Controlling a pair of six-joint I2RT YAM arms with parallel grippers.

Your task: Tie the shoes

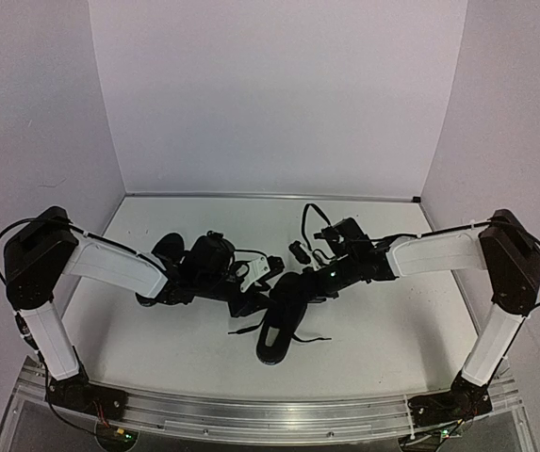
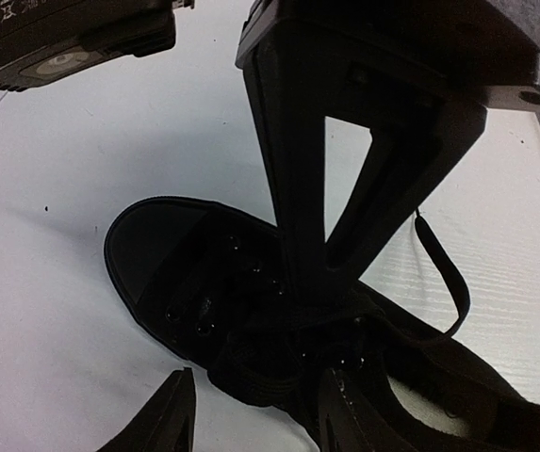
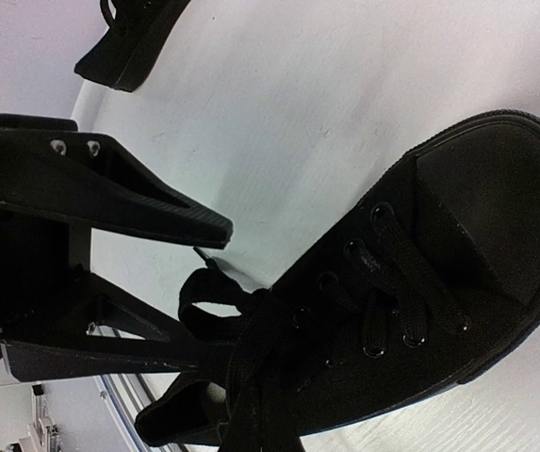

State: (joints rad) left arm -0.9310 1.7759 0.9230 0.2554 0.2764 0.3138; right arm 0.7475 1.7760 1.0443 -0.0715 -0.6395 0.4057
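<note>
Two small black low-top lace-up shoes [image 1: 277, 330] rest on the white desk [image 1: 392, 330], the nearer one mid-desk under left jaws standing apart and right jaws closed together, so its thin black laces [image 3: 251, 325] could slip free if pinched off-centre.

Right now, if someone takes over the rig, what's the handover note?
Left gripper: open, holding nothing, above the laces of the centre shoe.
Right gripper: closed, pinching the lace at that shoe's top eyelets.
Shoes: centre shoe is mid-table, heel toward the arm bases. The second shoe is by the left arm, mostly hidden.
Done: laces are bunched at the centre shoe's throat; cannot tell if a knot is in.
Left: lace ends lie loose on the table and no finished bow shows. The second shoe's laces are not visible.
</note>
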